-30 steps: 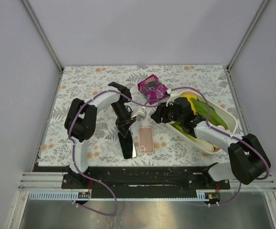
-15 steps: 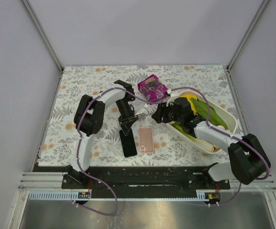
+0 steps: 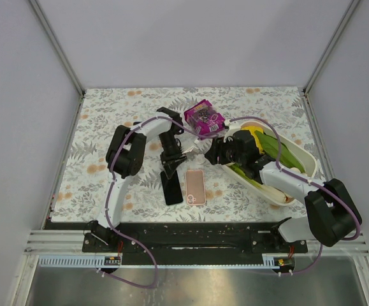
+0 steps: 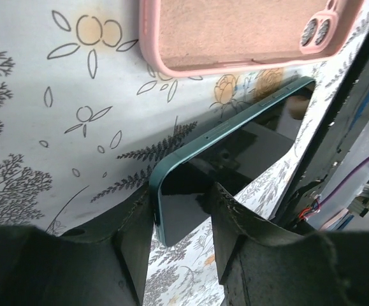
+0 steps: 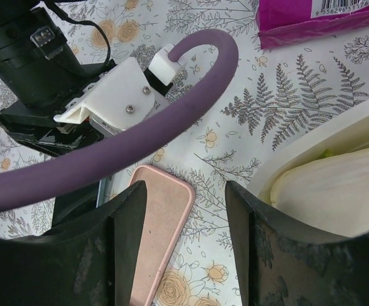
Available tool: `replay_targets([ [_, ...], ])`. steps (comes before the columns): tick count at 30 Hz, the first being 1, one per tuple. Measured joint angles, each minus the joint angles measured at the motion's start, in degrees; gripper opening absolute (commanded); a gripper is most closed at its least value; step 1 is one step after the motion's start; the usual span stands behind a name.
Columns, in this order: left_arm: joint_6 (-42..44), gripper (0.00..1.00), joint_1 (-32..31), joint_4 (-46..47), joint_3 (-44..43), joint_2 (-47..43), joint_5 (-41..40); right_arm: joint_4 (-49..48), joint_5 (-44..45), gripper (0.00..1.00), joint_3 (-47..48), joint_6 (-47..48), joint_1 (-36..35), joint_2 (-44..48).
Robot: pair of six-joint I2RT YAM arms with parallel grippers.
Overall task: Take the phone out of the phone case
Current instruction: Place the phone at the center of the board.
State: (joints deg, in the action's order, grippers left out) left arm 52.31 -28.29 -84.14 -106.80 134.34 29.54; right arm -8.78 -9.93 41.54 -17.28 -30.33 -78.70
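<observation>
Bare phone (image 3: 171, 187) flat on desk (image 3: 108, 115), long axis 12 to 6, empty phone case (image 3: 195, 186) parallel at 3 o'clock.
12 o'clock end partly masked by left hand (image 4: 181, 204), fingers parted, gripping nothing; right hand (image 5: 184, 191) half open, empty.

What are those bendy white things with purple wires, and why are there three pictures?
They are two robot arms, a left arm and a right arm, each with a two-finger hand. One picture looks down from above. The other two come from small cameras on the wrists, so you see each arm's own fingers up close. On the flowery table lie a dark phone, its empty pink case beside it, a purple packet and a white tub of vegetables. The left hand hangs over the phone's far end, fingers apart. The right hand is open by the tub. Neither seems to hold anything.
</observation>
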Motion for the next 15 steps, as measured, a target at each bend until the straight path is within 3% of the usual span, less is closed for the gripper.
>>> replay_targets([
  [15,-4.2,0.61,-1.2,0.4,-1.1,-0.3,-3.2,0.1,0.0,0.61,-0.1,0.1,0.0,0.0],
])
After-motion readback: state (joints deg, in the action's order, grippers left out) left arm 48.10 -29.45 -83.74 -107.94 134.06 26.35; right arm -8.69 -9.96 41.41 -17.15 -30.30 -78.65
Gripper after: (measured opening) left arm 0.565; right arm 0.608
